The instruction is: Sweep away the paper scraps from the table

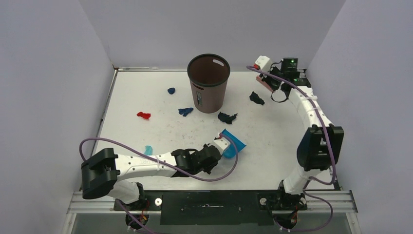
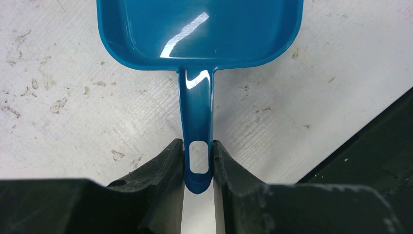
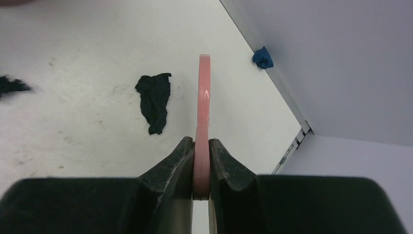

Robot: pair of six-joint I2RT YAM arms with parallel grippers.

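My left gripper (image 1: 220,145) (image 2: 198,146) is shut on the handle of the blue dustpan (image 1: 234,145) (image 2: 199,29), which lies on the white table (image 1: 146,97) right of centre at the front. My right gripper (image 1: 269,82) (image 3: 201,142) is shut on the pink brush (image 1: 264,84) (image 3: 203,97) at the back right. Paper scraps lie scattered: a blue wad (image 1: 171,90), a navy one (image 1: 185,111), a red one (image 1: 143,115), a dark one (image 1: 227,117) just beyond the dustpan, a dark one (image 1: 256,98) (image 3: 155,101) beside the brush, and a light-blue strip (image 1: 148,149) by my left arm.
A brown waste bin (image 1: 208,83) stands upright at the back centre. The right wrist view shows another blue wad (image 3: 263,57) against the table's metal edge by the wall. Pale grey walls close the table on three sides.
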